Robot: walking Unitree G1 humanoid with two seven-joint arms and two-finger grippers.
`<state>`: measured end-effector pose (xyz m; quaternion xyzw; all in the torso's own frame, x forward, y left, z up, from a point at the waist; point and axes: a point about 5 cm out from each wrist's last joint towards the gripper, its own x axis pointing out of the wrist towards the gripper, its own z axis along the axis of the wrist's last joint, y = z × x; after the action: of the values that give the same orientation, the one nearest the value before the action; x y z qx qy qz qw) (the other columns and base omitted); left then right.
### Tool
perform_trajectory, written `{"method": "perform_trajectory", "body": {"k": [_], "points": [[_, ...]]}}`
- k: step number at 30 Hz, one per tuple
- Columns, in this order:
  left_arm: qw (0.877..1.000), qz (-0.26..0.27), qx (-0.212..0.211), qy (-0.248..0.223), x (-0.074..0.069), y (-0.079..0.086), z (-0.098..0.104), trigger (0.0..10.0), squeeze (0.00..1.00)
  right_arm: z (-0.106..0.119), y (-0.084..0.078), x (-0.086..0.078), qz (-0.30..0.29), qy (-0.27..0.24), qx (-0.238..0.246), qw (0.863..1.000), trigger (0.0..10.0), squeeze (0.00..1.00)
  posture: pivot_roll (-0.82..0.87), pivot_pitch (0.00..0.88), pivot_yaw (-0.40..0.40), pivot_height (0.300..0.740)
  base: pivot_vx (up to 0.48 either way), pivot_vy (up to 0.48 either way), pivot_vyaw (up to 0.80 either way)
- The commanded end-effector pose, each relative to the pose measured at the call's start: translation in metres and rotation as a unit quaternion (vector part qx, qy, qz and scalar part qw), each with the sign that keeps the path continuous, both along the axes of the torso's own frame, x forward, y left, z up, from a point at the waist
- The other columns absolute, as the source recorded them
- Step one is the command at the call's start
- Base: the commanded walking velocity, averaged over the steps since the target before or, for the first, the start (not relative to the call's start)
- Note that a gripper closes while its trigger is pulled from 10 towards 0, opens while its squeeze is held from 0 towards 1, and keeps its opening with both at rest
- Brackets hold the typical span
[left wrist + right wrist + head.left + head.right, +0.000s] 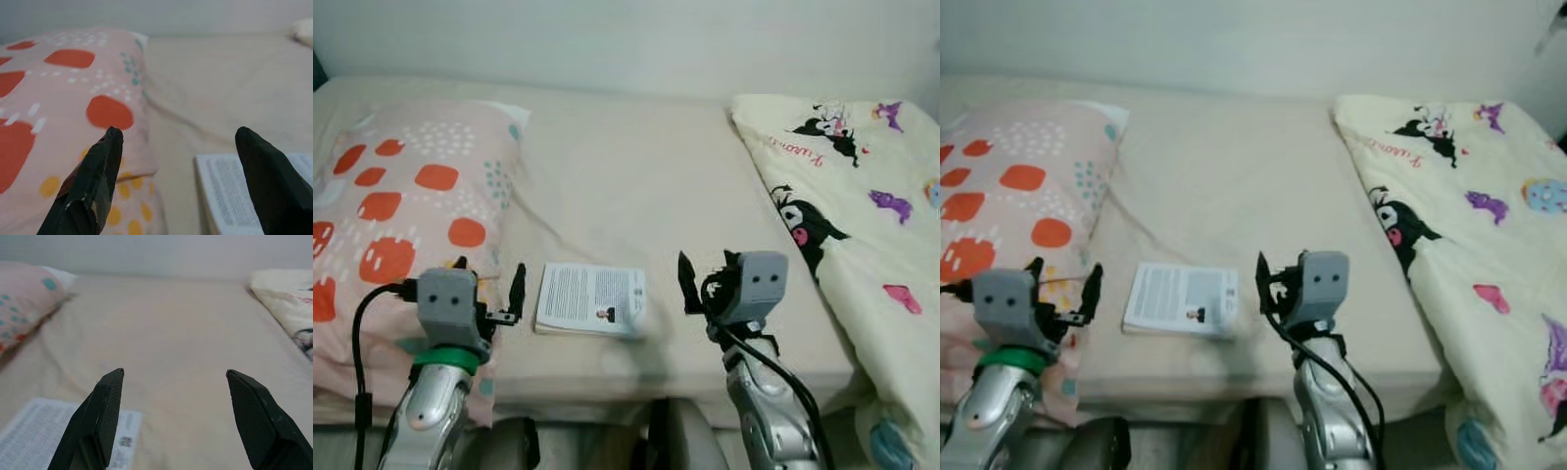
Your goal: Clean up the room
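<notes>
A white book [590, 299] with printed text lies flat on the beige bed sheet [636, 176], close to the bed's front edge. My left gripper [489, 279] hovers open just left of the book, over the edge of the pink pillow [401, 215]. In the left wrist view the book [244, 191] lies under one finger and the pillow [73, 98] under the other. My right gripper [705, 274] stands open just right of the book, holding nothing. The right wrist view has the book's corner [54, 435] beside one finger.
A cream blanket [862, 215] printed with cartoon characters covers the bed's right side and hangs over the front edge. A pale wall [626, 39] runs behind the bed. Bare sheet stretches between pillow and blanket.
</notes>
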<state>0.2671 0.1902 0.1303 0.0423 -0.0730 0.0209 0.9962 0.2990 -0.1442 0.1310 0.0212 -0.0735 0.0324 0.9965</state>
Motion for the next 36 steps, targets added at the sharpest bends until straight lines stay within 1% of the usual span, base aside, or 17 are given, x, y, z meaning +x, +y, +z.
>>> {"method": "perform_trajectory", "body": {"k": [1, 2, 4, 6, 7, 8, 9, 11, 15, 16, 22, 24, 27, 29, 34, 36], "points": [[1.0, -0.009, 0.017, 0.014, 0.009, -0.006, 0.007, 10.0, 0.0, -0.013, -0.01, -0.001, -0.021, 0.022, -0.009, 1.0, 10.0, 0.0, 0.04, 0.04, -0.035, 0.638, 0.0, 0.0, 0.0], [1.0, -0.009, 0.017, 0.014, 0.009, -0.006, 0.007, 10.0, 0.0, -0.013, -0.01, -0.001, -0.021, 0.022, -0.009, 1.0, 10.0, 0.0, 0.04, 0.04, -0.035, 0.638, 0.0, 0.0, 0.0], [0.999, -0.017, 0.033, 0.02, 0.017, -0.012, 0.017, 10.0, 0.0, -0.013, -0.01, 0.001, -0.019, 0.025, -0.012, 0.999, 10.0, 0.0, 0.03, 0.035, -0.037, 0.652, 0.0, 0.0, 0.0], [0.999, -0.017, 0.031, 0.022, 0.018, -0.013, 0.019, 10.0, 0.0, -0.013, -0.01, 0.001, -0.018, 0.025, -0.012, 0.999, 10.0, 0.0, 0.03, 0.035, -0.037, 0.657, 0.0, 0.0, 0.0], [0.999, -0.017, 0.013, 0.024, 0.02, -0.014, 0.023, 10.0, 0.0, -0.013, -0.011, 0.001, -0.018, 0.026, -0.013, 0.999, 10.0, 0.0, 0.03, 0.033, -0.037, 0.666, 0.0, 0.0, 0.0], [0.999, -0.017, 0.013, 0.024, 0.02, -0.014, 0.023, 10.0, 0.0, -0.013, -0.011, 0.001, -0.018, 0.026, -0.013, 0.999, 10.0, 0.0, 0.03, 0.033, -0.037, 0.666, 0.0, 0.0, 0.0], [0.999, -0.014, -0.009, 0.031, 0.022, -0.014, 0.025, 10.0, 0.0, -0.014, -0.013, 0.0, -0.019, 0.029, -0.015, 0.999, 10.0, 0.0, 0.03, 0.032, -0.038, 0.675, 0.0, 0.0, 0.0], [0.999, -0.015, -0.011, 0.03, 0.023, -0.014, 0.027, 10.0, 0.0, -0.015, -0.014, 0.0, -0.019, 0.03, -0.016, 0.999, 10.0, 0.0, 0.03, 0.032, -0.038, 0.68, 0.0, 0.0, 0.0], [0.999, -0.021, 0.002, 0.024, 0.024, -0.015, 0.029, 10.0, 0.0, -0.016, -0.015, 0.0, -0.022, 0.031, -0.017, 0.999, 10.0, 0.0, 0.03, 0.032, -0.037, 0.694, 0.0, 0.0, 0.0], [0.999, -0.018, 0.007, 0.028, 0.025, -0.014, 0.028, 10.0, 0.0, -0.016, -0.015, 0.001, -0.024, 0.031, -0.017, 0.999, 10.0, 0.0, 0.02, 0.037, -0.031, 0.703, 0.0, 0.0, 0.0], [0.999, -0.013, 0.012, 0.046, 0.024, -0.013, 0.02, 10.0, 0.0, -0.018, -0.014, 0.001, -0.026, 0.03, -0.015, 0.999, 10.0, 0.0, 0.02, 0.037, -0.031, 0.717, 0.0, 0.0, 0.0], [0.998, -0.005, 0.016, 0.062, 0.024, -0.013, 0.015, 10.0, 0.0, -0.019, -0.013, 0.002, -0.027, 0.03, -0.014, 0.999, 10.0, 0.0, 0.03, 0.043, -0.026, 0.726, 0.0, 0.0, 0.0], [0.997, -0.001, 0.016, 0.069, 0.024, -0.012, 0.012, 10.0, 0.0, -0.019, -0.012, 0.002, -0.027, 0.031, -0.013, 0.999, 10.0, 0.0, 0.03, 0.043, -0.026, 0.731, 0.0, 0.0, 0.0], [0.997, 0.005, 0.018, 0.081, 0.023, -0.012, 0.006, 10.0, 0.0, -0.019, -0.012, 0.002, -0.03, 0.032, -0.013, 0.999, 10.0, 0.0, 0.02, 0.047, -0.026, 0.74, 0.0, 0.0, 0.0], [0.995, 0.007, 0.016, 0.094, 0.022, -0.013, -0.002, 10.0, 0.0, -0.023, -0.012, 0.003, -0.037, 0.042, -0.016, 0.998, 10.0, 0.0, 0.02, 0.05, -0.026, 0.74, 0.0, 0.0, 0.0], [0.995, 0.007, 0.016, 0.094, 0.022, -0.013, -0.002, 10.0, 0.0, -0.023, -0.012, 0.003, -0.037, 0.042, -0.016, 0.998, 10.0, 0.0, 0.02, 0.05, -0.026, 0.74, 0.0, 0.0, 0.0]]}}
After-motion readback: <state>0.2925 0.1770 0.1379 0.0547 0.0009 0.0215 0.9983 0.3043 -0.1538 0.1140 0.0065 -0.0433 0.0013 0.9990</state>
